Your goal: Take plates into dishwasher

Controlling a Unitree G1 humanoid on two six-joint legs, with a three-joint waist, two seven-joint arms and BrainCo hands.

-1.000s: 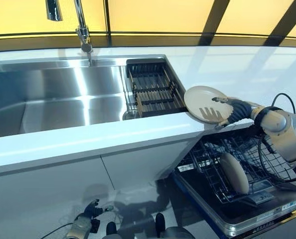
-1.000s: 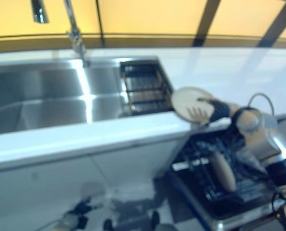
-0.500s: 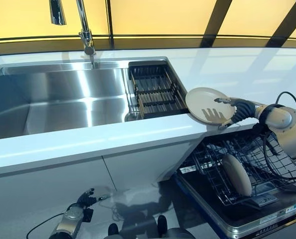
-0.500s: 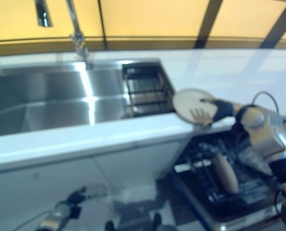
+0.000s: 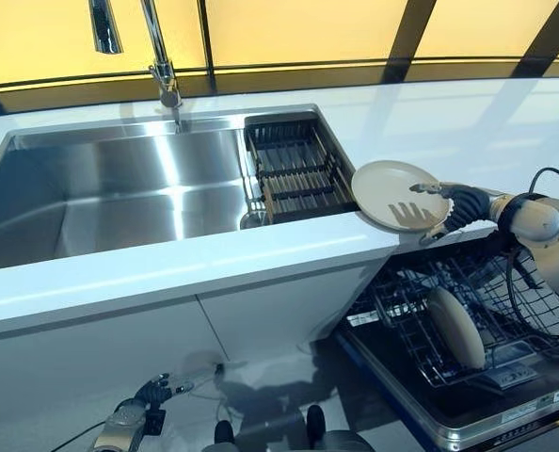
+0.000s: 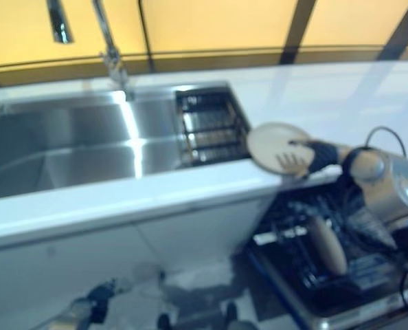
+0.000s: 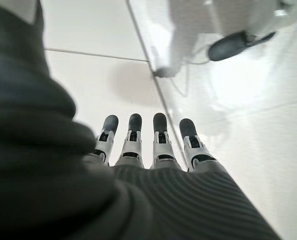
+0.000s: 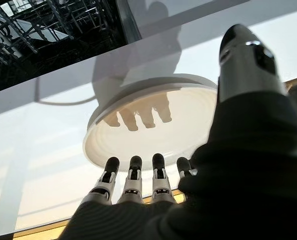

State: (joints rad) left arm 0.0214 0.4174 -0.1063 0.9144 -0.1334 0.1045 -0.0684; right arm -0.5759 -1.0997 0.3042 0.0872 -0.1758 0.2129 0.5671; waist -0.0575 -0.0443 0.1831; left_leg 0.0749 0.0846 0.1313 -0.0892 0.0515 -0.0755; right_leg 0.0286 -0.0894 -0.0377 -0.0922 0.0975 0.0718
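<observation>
A cream plate [image 5: 391, 193] lies on the white counter's front edge, right of the sink; it also shows in the right wrist view [image 8: 153, 117]. My right hand [image 5: 449, 205] reaches in from the right, open, with straight fingers spread over the plate's face and the thumb by its rim. A second cream plate [image 5: 455, 327] stands upright in the pulled-out dishwasher rack [image 5: 515, 282] below the counter. My left hand [image 5: 134, 424] hangs low near the floor, open and empty, its fingers [image 7: 133, 137] straight.
A steel sink [image 5: 119, 193] with a tall faucet [image 5: 162, 66] fills the counter's left. A dark drying rack [image 5: 294, 169] sits at the sink's right end. The open dishwasher door [image 5: 449, 414] sticks out below on the right. White cabinet fronts [image 5: 167, 348] stand under the counter.
The view has shifted a little. My right hand stays on the plate at the counter edge. My left hand has moved slightly sideways near the floor.
</observation>
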